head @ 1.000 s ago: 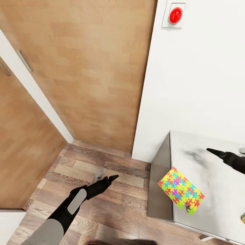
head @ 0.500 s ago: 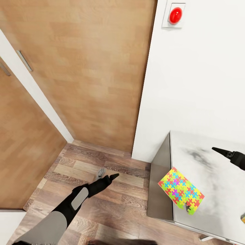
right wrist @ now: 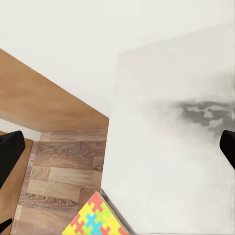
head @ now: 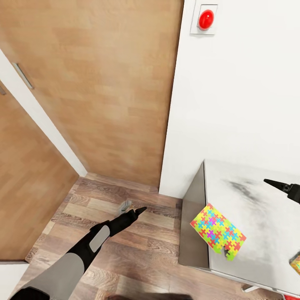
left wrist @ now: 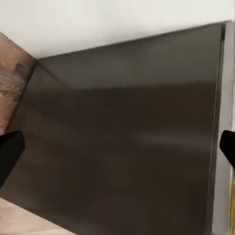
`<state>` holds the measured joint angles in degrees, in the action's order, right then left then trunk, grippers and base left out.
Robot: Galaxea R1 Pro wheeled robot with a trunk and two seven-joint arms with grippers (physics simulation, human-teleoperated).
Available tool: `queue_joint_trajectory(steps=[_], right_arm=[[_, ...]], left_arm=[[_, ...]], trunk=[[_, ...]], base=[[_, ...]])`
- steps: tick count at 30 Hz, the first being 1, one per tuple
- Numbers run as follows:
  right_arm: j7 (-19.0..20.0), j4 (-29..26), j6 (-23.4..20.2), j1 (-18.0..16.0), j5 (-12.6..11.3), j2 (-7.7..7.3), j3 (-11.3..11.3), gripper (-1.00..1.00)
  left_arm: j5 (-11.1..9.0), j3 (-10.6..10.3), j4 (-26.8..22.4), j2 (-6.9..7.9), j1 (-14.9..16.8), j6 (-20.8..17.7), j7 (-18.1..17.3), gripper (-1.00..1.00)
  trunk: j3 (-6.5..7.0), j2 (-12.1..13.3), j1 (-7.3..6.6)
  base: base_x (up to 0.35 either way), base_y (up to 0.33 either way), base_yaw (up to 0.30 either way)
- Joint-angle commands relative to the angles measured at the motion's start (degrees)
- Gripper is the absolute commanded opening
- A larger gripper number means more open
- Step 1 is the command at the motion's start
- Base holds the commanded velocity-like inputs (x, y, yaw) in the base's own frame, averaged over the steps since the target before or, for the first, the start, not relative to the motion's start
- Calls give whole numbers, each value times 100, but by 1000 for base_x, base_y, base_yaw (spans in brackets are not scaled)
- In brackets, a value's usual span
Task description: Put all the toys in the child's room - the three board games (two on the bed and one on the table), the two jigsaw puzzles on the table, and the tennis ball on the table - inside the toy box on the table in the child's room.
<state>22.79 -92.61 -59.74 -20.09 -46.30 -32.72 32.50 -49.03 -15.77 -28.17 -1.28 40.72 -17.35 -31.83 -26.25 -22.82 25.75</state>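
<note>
A multicoloured jigsaw puzzle (head: 218,231) lies flat on the near left corner of the pale mottled table (head: 254,200), overhanging its edge a little. The puzzle's corner (right wrist: 95,220) also shows in the right wrist view, at the bottom. My right gripper (head: 278,184) hovers open over the table, beyond the puzzle and to its right; in the wrist view the right gripper (right wrist: 117,149) holds nothing. My left gripper (head: 131,209) is open above the floor, left of the table. In the left wrist view the left gripper (left wrist: 117,149) faces the table's dark side panel (left wrist: 127,147).
A small colourful box corner (head: 296,262) peeks in at the table's right. Light wooden wardrobe doors (head: 104,83) stand ahead and to the left, on a wood-plank floor (head: 137,250). A red button (head: 206,18) sits high on the white wall behind the table.
The camera has swung slightly right, shifting the whole picture left. My right gripper has drawn back towards the right edge. The left arm has stretched slightly forward.
</note>
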Motion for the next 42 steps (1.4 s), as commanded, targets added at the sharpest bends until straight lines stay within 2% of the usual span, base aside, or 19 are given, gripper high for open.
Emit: queue_joint_trajectory(steps=[1, 14, 28, 42], right_arm=[[63, 1, -26, -6, 55, -9, 8, 100], [75, 3, -26, -4, 53, -39, 16, 100], [77, 6, -26, -4, 58, -49, 19, 100], [79, 6, -26, -3, 55, -50, 21, 100]], left_arm=[[-57, -16, 6, -8, 11, -12, -44, 100], [-8, -32, 27, -90, 36, 103, -211, 100], [156, -32, 56, -133, 41, 124, -214, 100], [187, -24, 167, -188, 41, 126, -203, 100]], trunk=[[-6, -9, 3], [19, -9, 3], [48, -9, 3], [57, -9, 3]], base=[[0, 0, -186], [0, 0, -226], [0, 0, -235], [0, 0, -71]])
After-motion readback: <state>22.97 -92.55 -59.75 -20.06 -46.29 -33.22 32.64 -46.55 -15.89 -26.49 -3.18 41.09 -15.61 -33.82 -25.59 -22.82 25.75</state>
